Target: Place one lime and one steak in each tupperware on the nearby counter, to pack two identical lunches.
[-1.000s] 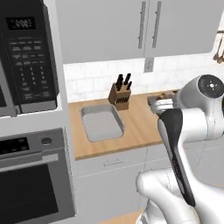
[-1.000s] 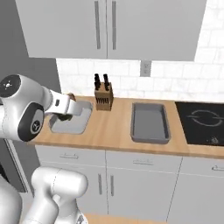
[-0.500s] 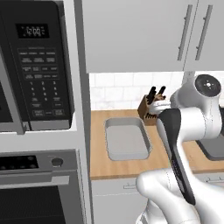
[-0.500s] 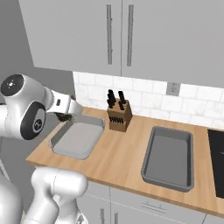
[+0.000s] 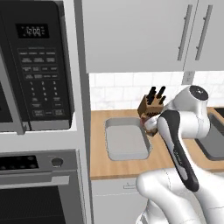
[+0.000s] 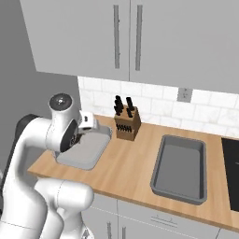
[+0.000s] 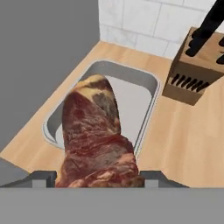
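My gripper point(image 7: 98, 177) is shut on a dark red, lumpy steak point(image 7: 96, 140), which hangs over the near rim of the left grey tupperware point(image 7: 146, 85). That tupperware point(image 5: 127, 141) lies on the wooden counter point(image 6: 126, 175) beside the tall oven column, and its bare floor shows nothing inside. In the base views the gripper point(image 5: 148, 126) point(image 6: 87, 127) hovers at the tupperware's point(image 6: 86, 150) back right corner. A second tupperware point(image 6: 179, 168), also bare inside, lies farther right on the counter. The lime is out of view.
A wooden knife block point(image 6: 127, 123) point(image 7: 197, 70) stands just right of the left tupperware, close to my hand. A microwave point(image 5: 39, 65) and oven point(image 5: 39, 188) fill the wall to the left. The black stovetop point(image 6: 232, 158) lies at the far right.
The base has driven, so the whole scene has slid right in both base views and the left tupperware now sits nearer. The gripper stays shut on the steak.
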